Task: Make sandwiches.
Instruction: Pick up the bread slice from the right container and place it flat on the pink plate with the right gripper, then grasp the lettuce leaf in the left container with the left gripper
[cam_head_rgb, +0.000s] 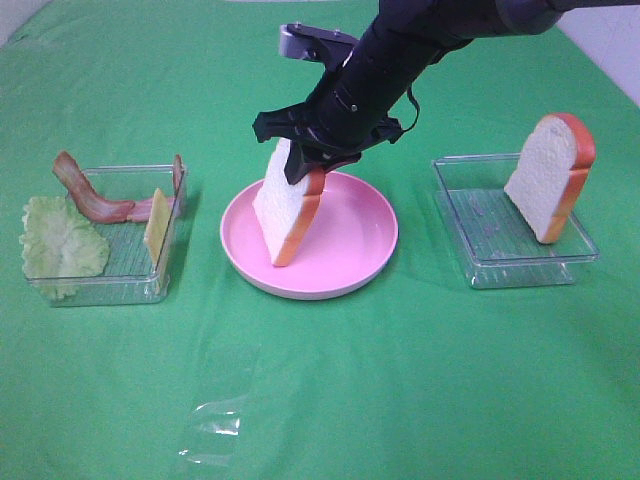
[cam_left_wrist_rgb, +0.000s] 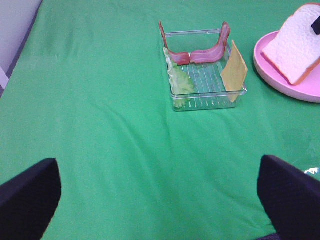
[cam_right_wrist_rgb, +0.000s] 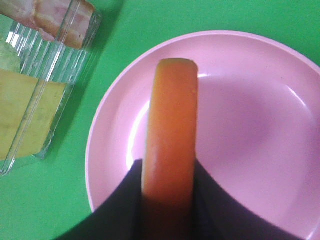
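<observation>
Right gripper (cam_head_rgb: 303, 168) clamped on white toy bread slice with orange crust (cam_head_rgb: 283, 215), tilted on round pink plate (cam_head_rgb: 360, 250). Left gripper (cam_left_wrist_rgb: 160, 197) released, empty.

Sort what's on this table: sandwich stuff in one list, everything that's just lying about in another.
For the sandwiches: bread slice in the right gripper; second bread slice; lettuce; bacon strips; cheese square; pink plate.
Just lying about: crumpled clear plastic; left clear tray, right clear tray (containers only).
</observation>
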